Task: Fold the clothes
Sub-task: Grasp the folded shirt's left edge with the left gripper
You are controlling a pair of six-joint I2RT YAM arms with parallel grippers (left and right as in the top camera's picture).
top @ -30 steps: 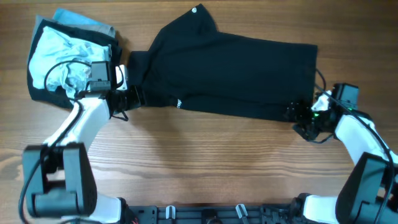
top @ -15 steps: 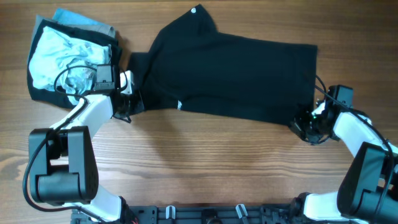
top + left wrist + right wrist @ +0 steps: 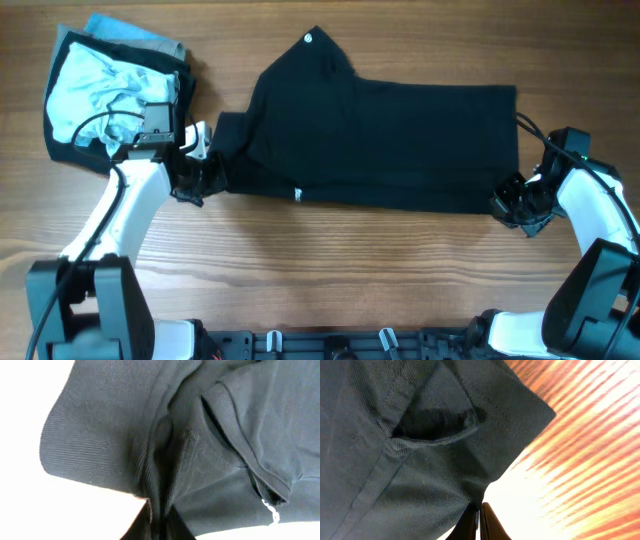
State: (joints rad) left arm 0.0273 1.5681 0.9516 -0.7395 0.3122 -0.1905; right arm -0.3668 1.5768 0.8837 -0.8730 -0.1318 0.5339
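– Two pincers counted: left pincer point(image 3: 205, 176) and right pincer point(image 3: 512, 202). Garments?

– One black T-shirt point(image 3: 385, 135), lying flat across the middle of the table point(image 3: 350, 275), long side running left to right. One pile of folded garments point(image 3: 100, 95) at the far left: pale blue on top, black under it, a grey-blue strip along the far edge. Two small white marks point(image 3: 308, 39) on the shirt, one on the flap jutting out at its far edge, one on its near edge.

– Grips?

– Left pincer pinches a gathered fold at the shirt's narrow left end; in the left wrist view the cloth bunches down into the fingers. Right pincer is pressed together on the near right corner of the shirt.

– Hard to make out?

– From overhead the fingertips are lost against the black cloth. Both wrist views cut the fingers off at the bottom edge. The table glares white in the left wrist view. The number of pieces in the pile cannot be told.

– Change from a second ago?

– The shirt has come nearer the robot and lies more level. The right pincer sits further right, the left one nearer the robot.
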